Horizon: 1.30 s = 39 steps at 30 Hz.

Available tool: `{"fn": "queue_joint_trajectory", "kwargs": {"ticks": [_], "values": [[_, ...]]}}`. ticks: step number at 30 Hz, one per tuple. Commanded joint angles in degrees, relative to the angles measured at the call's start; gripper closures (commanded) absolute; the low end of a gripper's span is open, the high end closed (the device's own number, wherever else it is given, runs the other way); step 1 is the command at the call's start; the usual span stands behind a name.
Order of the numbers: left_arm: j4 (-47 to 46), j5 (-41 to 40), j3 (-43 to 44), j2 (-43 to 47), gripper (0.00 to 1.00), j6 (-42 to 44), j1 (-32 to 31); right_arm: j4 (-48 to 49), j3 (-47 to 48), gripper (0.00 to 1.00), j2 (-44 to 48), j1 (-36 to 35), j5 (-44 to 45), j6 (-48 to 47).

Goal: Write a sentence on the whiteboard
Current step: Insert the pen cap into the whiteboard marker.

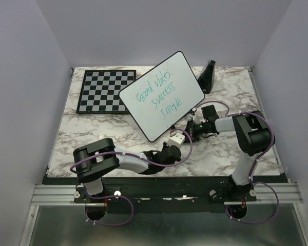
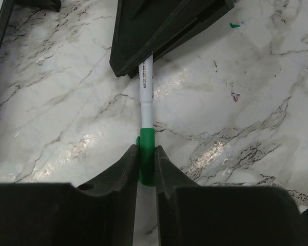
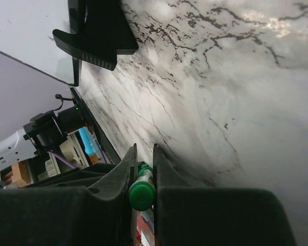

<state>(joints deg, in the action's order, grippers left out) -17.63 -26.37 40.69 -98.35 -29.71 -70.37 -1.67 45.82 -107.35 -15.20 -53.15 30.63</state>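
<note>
The whiteboard (image 1: 187,72) stands tilted at the middle of the table, and the sentence (image 1: 161,95) fills it in three green-teal lines. In front of it both grippers meet on one marker (image 2: 146,97). My left gripper (image 2: 146,149) is shut on the marker's green cap (image 2: 146,141). The white barrel runs from the cap up into the black fingers (image 2: 159,31) of my right gripper (image 3: 143,151), which is shut on it. The marker's green end (image 3: 141,193) shows between the right jaws. In the top view the left gripper (image 1: 173,154) and right gripper (image 1: 191,127) nearly touch.
A black-and-white chessboard (image 1: 105,91) lies at the back left, partly behind the whiteboard. A small black stand (image 1: 207,76) sits at the back right. The board's black foot (image 3: 95,36) is close ahead in the right wrist view. A small green mark (image 2: 235,24) is on the marble.
</note>
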Motion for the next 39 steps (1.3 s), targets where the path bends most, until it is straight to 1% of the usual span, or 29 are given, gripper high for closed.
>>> {"fn": "queue_joint_trajectory", "kwargs": {"ticks": [1,12,23,29,39], "values": [[11.48,-0.79,-3.07,-2.73,0.75,1.59,0.50,-1.58,0.14,0.99,-1.81,-1.23,-0.82,0.92],[8.93,-1.58,-2.54,-1.85,0.71,1.85,1.37,-1.14,0.14,0.99,-1.90,-1.32,-2.49,1.62],[5.94,-1.40,-1.58,-1.15,0.72,2.56,2.96,-0.35,0.14,0.99,-1.19,-1.32,-4.16,2.77],[5.32,-2.02,-0.87,-0.01,0.73,3.17,3.66,-0.26,0.23,0.99,-0.49,-1.23,-4.86,3.12],[4.62,-2.99,-0.43,1.40,0.72,3.52,3.92,-0.09,0.50,0.99,0.04,-1.23,-5.56,3.47]]}}
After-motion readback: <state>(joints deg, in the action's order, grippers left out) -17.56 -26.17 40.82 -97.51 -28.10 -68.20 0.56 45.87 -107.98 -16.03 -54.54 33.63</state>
